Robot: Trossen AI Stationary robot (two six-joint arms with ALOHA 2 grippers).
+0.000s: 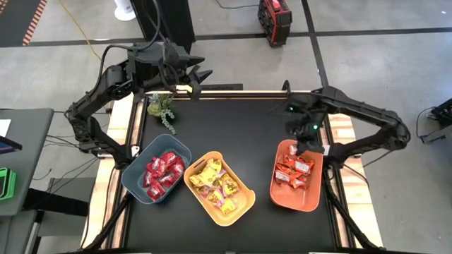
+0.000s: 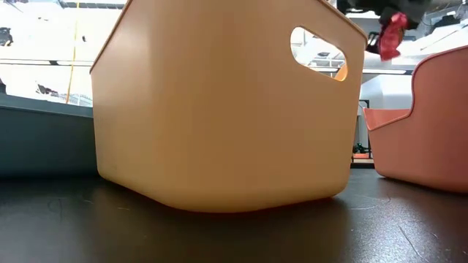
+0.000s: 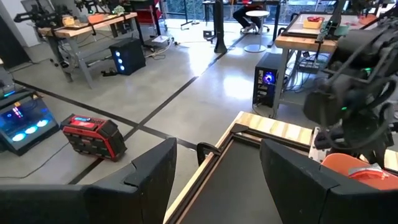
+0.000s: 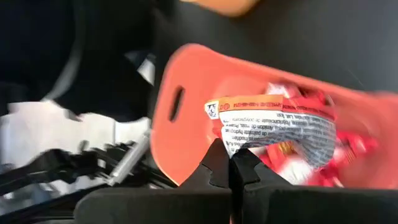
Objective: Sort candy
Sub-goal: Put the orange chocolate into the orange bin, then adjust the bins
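At the near edge of the black worktop (image 1: 233,120) three bins stand in a row. The yellow bin (image 1: 220,188) is in the middle, holding yellow sweets with pink marks (image 1: 212,180). To its left the blue-grey bin (image 1: 155,167) holds deep red sweets (image 1: 162,169). Well apart on the other side, the orange bin (image 1: 298,176) holds orange-red and white sweets (image 1: 293,173).

The right tool (image 4: 231,163) hangs over the far end of the orange bin, its fingers pressed together and clamped on the edge of one wrapped sweet (image 4: 273,124). That sweet has an orange-red and white wrapper with small print, and it dangles above the pile in the bin. In the level view it shows as a red scrap held in the air above the orange bin's rim.

Farther back, at the far left corner of the worktop, a small green plant sprig (image 1: 164,109) lies. The left tool (image 1: 196,76) waits just beyond it, raised and pointing across the worktop's far edge, its fingers apart and holding nothing.
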